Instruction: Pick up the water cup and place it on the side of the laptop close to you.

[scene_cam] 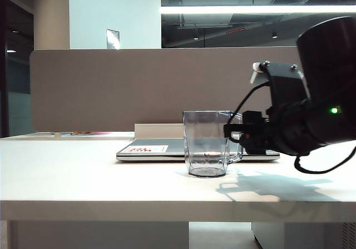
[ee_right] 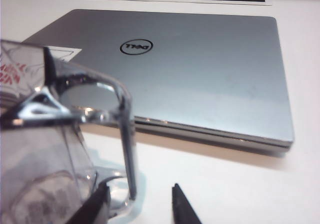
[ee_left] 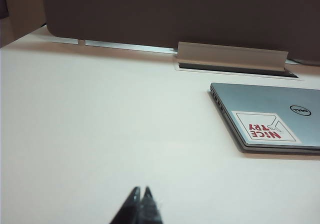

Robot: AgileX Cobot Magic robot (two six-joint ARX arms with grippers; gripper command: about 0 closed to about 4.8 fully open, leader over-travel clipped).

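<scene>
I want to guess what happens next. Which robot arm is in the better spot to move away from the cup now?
The right one. The right gripper is open around the cup handle by the laptop. The left gripper is shut, away over bare table.

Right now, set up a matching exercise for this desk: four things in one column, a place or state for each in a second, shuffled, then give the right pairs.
Things:
1. water cup
2. laptop
3. left gripper
4. right gripper

Places or states:
A. shut, over bare table, away from the cup
B. upright on the table, on the near side of the laptop
C. open, its fingers either side of the cup's handle
D. lid closed, flat, a red-and-white sticker on it

Pairs: 1-B, 2-D, 3-A, 4-C
</scene>
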